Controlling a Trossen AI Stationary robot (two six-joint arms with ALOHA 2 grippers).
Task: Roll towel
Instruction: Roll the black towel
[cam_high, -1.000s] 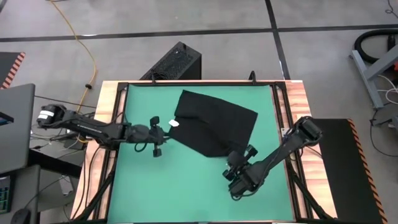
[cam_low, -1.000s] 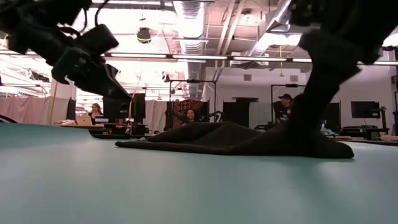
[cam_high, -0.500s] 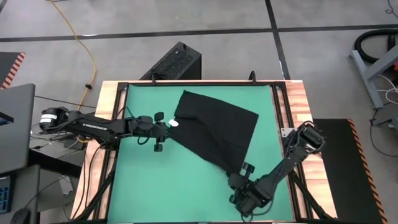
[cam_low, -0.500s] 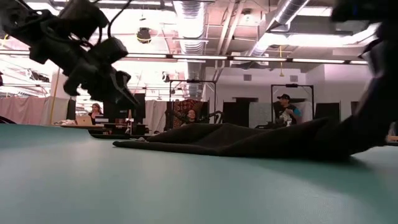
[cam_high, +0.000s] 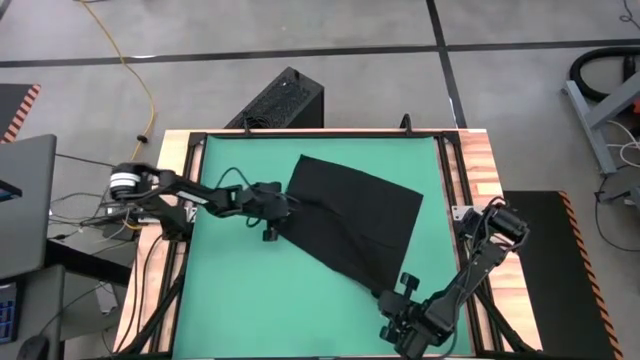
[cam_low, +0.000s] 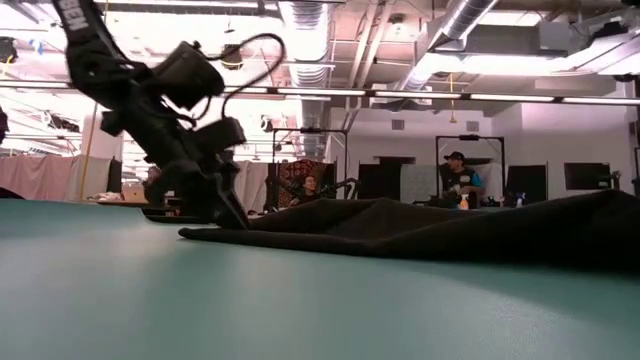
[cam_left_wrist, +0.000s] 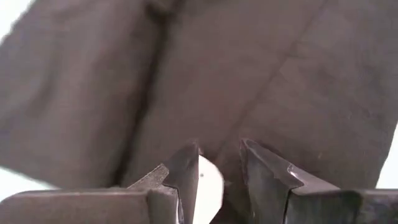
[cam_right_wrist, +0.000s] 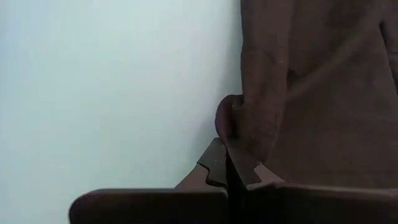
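Observation:
The black towel (cam_high: 355, 220) lies spread on the green mat (cam_high: 240, 290), one corner pointing toward the table's near right. My left gripper (cam_high: 287, 205) is at the towel's left corner, low over the mat. In the left wrist view it is open (cam_left_wrist: 219, 168), with the white tag (cam_left_wrist: 208, 186) and the towel's edge between its fingers. My right gripper (cam_high: 393, 302) is shut on the towel's near corner, close to the mat's near right. In the low view the towel (cam_low: 400, 225) lies flat and rises toward the right. My left gripper stands with a finger on each side of the tag; whether it touches tag or towel I cannot tell. My right gripper pinches a small bunched fold at the towel's near corner (cam_right_wrist: 235, 121) between its shut fingers, slanting down from the near right. That corner is raised slightly; the rest lies on the mat, drawn toward the gripper.
The wooden table frame (cam_high: 480, 170) rims the mat on all sides. A black box (cam_high: 285, 100) stands on the floor beyond the far edge. Bare mat lies at the near left. People sit in the room behind the table (cam_low: 460, 175).
My right gripper has gone toward the table's near edge and a little right, dragging the towel's near corner along; the towel has been pulled out flatter and longer. My left gripper has moved right and down to the towel's left corner, over the white tag.

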